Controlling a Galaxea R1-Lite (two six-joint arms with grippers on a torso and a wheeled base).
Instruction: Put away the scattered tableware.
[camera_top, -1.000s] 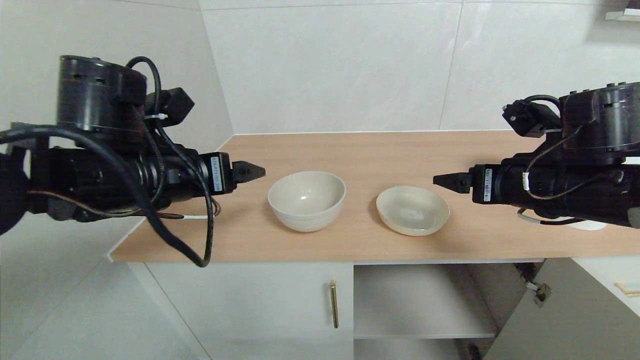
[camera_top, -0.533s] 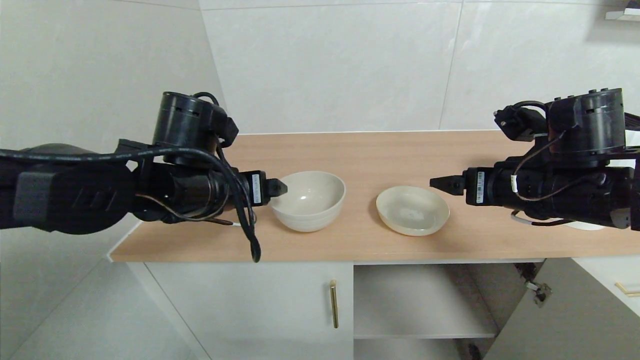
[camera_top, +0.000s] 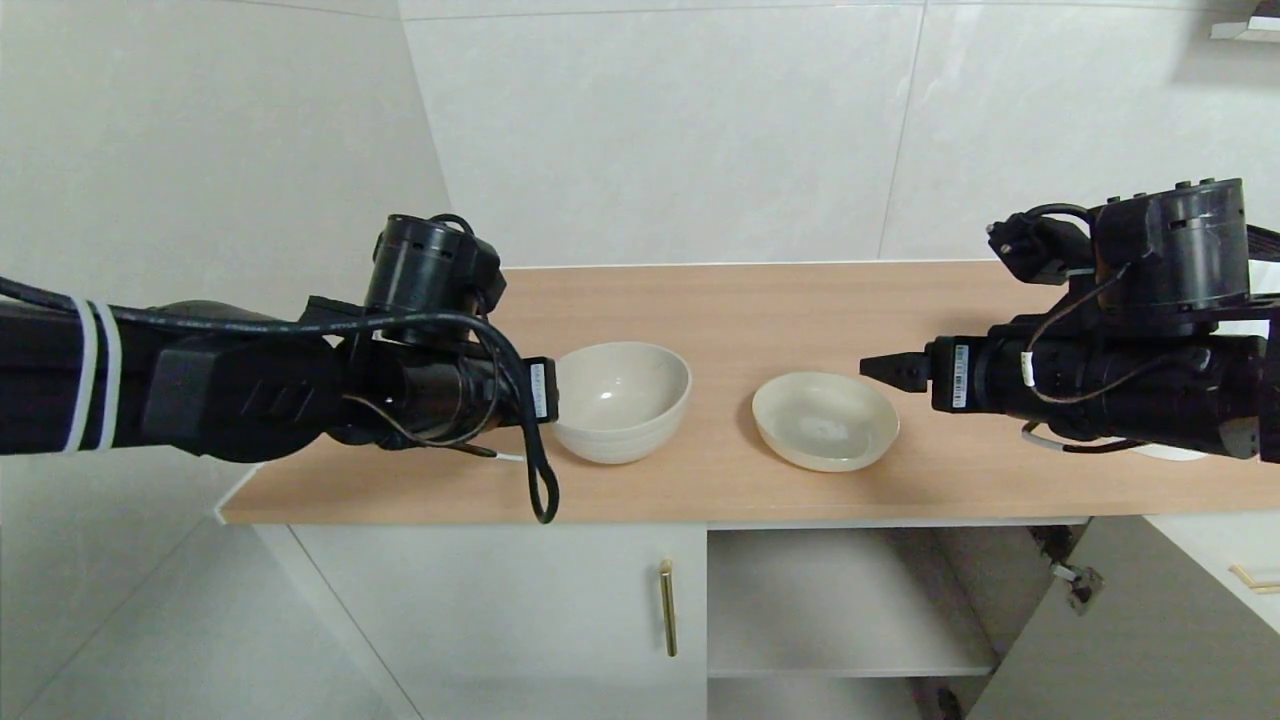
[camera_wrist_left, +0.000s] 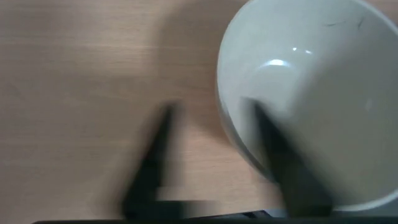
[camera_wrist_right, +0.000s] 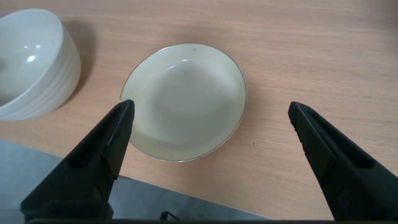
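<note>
Left gripper (camera_wrist_left: 208, 115) was spread open at the bowl (camera_top: 620, 400), on the bowl's left side. In the left wrist view its fingers (camera_wrist_left: 152, 168) straddled the rim: one over the bowl's inside wall, the other outside over the bare counter (camera_top: 750, 300). That view was blurred, so I couldn't tell whether either finger touched the bowl. The jaws hadn't closed on it. The bowl sat upright on the wooden counter, left of centre and near the front edge. The shallow dish (camera_top: 826, 420) sat just to its right, flat on the counter, apart from the bowl with a strip of wood between them. Right gripper (camera_top: 885, 368) hung above the counter at the dish's right side, pointing toward it and clear of it. Its jaws were spread wide, holding nothing. In the right wrist view the dish (camera_wrist_right: 183, 102) lay between the two fingers (camera_wrist_right: 106, 155), with the bowl (camera_wrist_right: 31, 62) off to the side. Some white object (camera_top: 1175, 452) showed under the right arm, mostly hidden, so I couldn't tell what it was. Below the counter the cabinet had a closed door (camera_top: 500, 620) with a gold handle (camera_top: 667, 607). Beside it was an open compartment with a shelf (camera_top: 840, 660), its own door (camera_top: 1110, 640) swung out to the right. White tiled wall (camera_top: 700, 130) stood behind.
</note>
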